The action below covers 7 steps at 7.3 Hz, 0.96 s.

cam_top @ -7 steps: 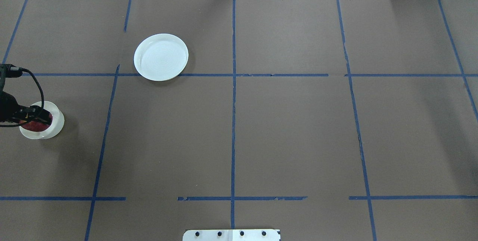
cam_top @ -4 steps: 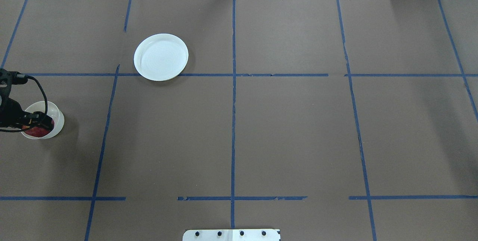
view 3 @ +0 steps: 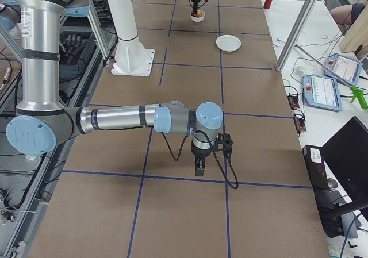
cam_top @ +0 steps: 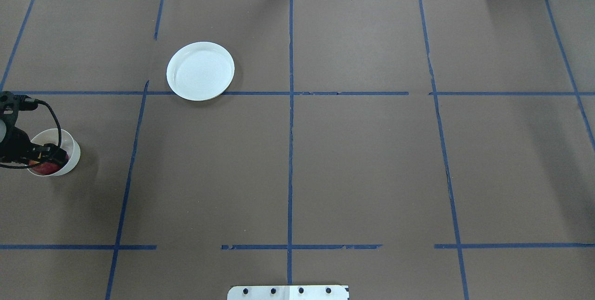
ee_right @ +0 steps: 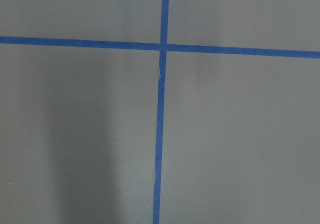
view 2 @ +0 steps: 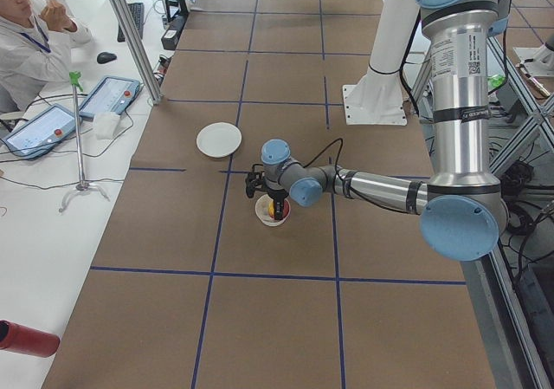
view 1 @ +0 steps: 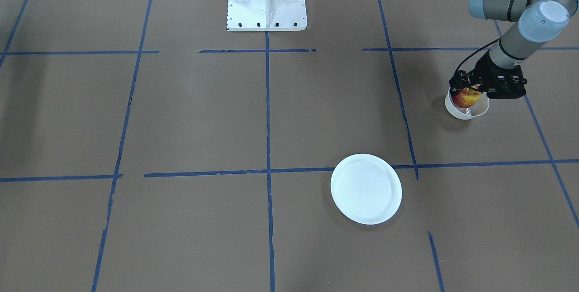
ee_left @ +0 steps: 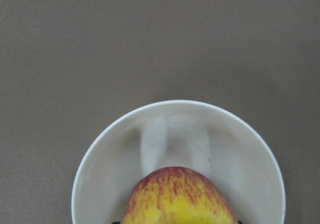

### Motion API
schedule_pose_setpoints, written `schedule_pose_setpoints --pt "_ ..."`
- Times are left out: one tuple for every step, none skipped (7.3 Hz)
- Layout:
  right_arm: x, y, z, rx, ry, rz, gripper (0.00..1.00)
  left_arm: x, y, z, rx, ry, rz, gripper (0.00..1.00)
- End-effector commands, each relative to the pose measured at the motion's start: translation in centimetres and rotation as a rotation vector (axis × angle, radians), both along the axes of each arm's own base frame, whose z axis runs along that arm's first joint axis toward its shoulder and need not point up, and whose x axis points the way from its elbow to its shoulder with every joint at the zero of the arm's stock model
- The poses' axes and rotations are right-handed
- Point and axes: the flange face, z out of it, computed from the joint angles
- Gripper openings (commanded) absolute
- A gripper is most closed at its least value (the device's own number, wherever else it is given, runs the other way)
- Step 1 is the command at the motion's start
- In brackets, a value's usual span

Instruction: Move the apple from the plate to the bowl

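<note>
Since the earlier overhead frames, the left claw has eased a little toward the counter's near-left edge and settled lower over the bowl. The plate has kept its place and lies bare, well apart from the bowl.

The apple is being released from between the left claw's fingers, as far as the views show. Its lower part is inside the bowl's walls and its crown stands above the rim. In the left wrist view the fruit sits toward the bowl's nearer side, with bare floor visible beyond it. Whether it already rests on that floor cannot be told.

The right claw hangs over bare counter near a crossing of blue tape lines, far from the work. Whether its fingers are spread or closed cannot be told.

Step in hand, as judged: the placing stage, with transport finished and release under way. The next move calls for finishing the parting of the fingers and then rising straight up. The bowl is thin-walled and scarcely wider than the fruit, so a finger brushing its wall could drag or tip it.
</note>
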Motion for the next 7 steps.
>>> schedule_pose_setpoints --pt "0.0 0.0 0.0 0.0 0.0 0.0 1.0 -0.2 -0.1 -0.6 0.011 0.01 0.005 1.0" --pt "0.0 0.0 0.0 0.0 0.0 0.0 1.0 -0.4 0.0 -0.6 0.011 0.009 0.006 1.0" --pt "0.0 0.0 0.0 0.0 0.0 0.0 1.0 -0.9 0.3 -1.7 0.032 0.019 0.015 1.0" --pt "0.0 0.0 0.0 0.0 0.0 0.0 1.0 -3.5 0.4 -3.1 0.07 0.034 0.019 1.0" --pt "0.0 0.0 0.1 -0.001 0.0 0.0 1.0 -7.7 -0.2 -4.5 0.097 0.034 0.02 1.0" --pt "0.0 0.0 0.1 -0.001 0.0 0.0 1.0 -12.4 -1.4 -5.0 0.135 -0.011 0.017 1.0" --pt "0.0 0.0 0.0 0.0 0.0 0.0 1.0 -16.0 -2.3 -4.7 0.155 -0.051 0.03 1.0"
